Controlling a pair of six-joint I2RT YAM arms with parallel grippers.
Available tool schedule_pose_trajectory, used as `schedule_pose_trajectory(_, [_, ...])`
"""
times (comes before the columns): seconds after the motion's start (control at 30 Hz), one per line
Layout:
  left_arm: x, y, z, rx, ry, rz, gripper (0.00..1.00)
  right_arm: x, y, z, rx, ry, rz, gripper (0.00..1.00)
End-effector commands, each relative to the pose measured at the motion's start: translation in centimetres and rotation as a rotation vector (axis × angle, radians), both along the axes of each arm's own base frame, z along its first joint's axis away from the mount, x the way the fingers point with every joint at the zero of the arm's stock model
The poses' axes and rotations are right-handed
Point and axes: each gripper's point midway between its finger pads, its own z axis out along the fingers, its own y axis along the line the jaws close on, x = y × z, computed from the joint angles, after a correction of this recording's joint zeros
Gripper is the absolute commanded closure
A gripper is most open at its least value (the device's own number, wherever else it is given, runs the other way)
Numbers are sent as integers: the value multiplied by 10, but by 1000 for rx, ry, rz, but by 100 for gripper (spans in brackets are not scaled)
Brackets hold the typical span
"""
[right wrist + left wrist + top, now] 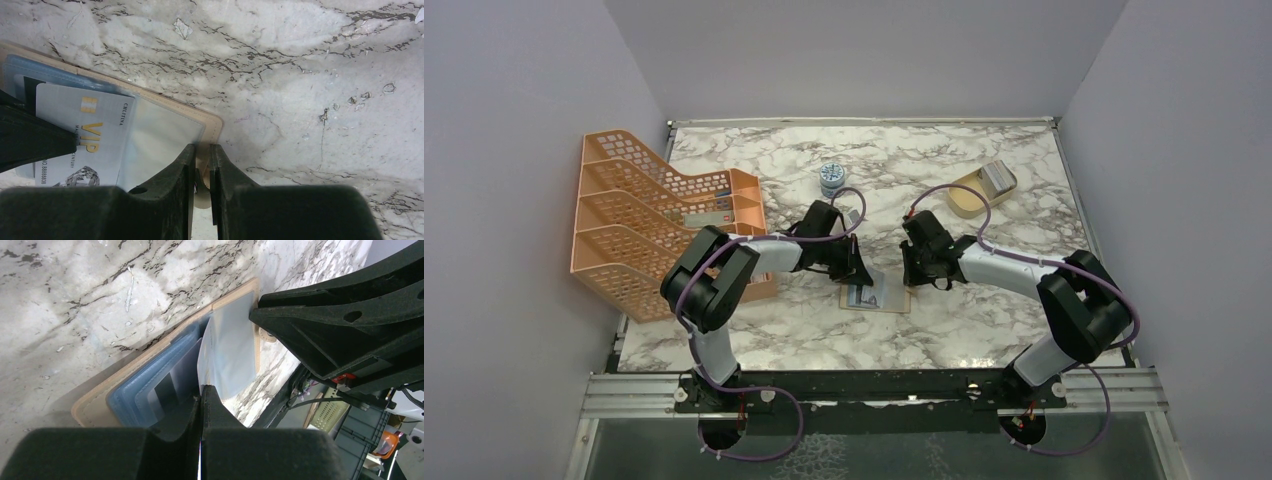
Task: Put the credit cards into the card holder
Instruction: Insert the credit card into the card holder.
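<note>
An open tan card holder (876,298) lies flat on a marble table (984,320), midway between two black robot arms that reach in from either side. The left gripper (201,395) has its fingers pressed together on the near edge of a pale silvery credit card (85,135) printed with gold "VIP" lettering. The card lies slanted over the holder's pale blue pockets, and a striped card (167,386) with a dark band is already tucked in one of them. The right gripper (201,152) has its fingers drawn narrow, pinching the holder's tan edge by the snap tab. An orange file rack (649,225) stands at the far left. A small round tin (832,178) and a beige dish (969,195) sit farther back.
</note>
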Motion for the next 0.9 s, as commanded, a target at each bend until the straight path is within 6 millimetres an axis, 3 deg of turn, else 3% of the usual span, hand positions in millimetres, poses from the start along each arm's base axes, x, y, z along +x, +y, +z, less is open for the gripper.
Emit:
schedule_pose_trajectory(0.0, [2, 0, -9, 23, 6, 9, 100, -4, -6, -10, -30, 8, 2, 85])
schedule_pose_trajectory(0.3, [-5, -11, 3, -106, 50, 37, 100, -5, -6, -9, -27, 8, -3, 85])
schedule_pose_trajectory(0.8, [-12, -9, -9, -75, 38, 37, 100, -5, 0, -2, 10, 10, -13, 84])
schedule_pose_trajectory(0.87, [-13, -8, -10, -71, 35, 35, 96, -5, -1, -1, 10, 11, -16, 84])
